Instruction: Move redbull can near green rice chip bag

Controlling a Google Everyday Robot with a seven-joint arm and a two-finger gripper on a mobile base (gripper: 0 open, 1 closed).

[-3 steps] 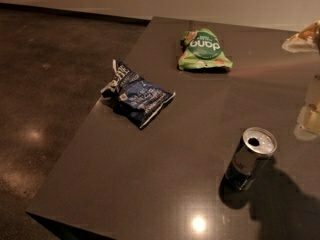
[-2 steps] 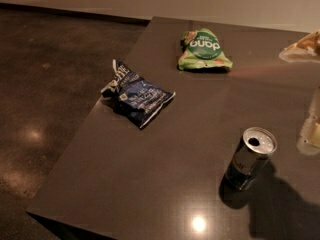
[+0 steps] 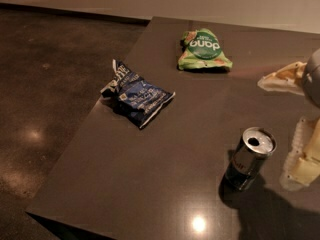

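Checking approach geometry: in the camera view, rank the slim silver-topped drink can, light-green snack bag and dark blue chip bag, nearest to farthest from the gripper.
1. Slim silver-topped redbull can: just left of the open gripper, at the view's right side.
2 and 3. Light green rice chip bag, toward the far side, and crinkled dark blue chip bag, near the left edge: both well away, the green bag nearer.

The end effector hangs at the right edge over the dark surface, its two pale fingers spread wide. The redbull can stands upright just left of its lower finger, not touching it. The green rice chip bag lies beyond it to the left, and the dark blue chip bag lies well to its left.
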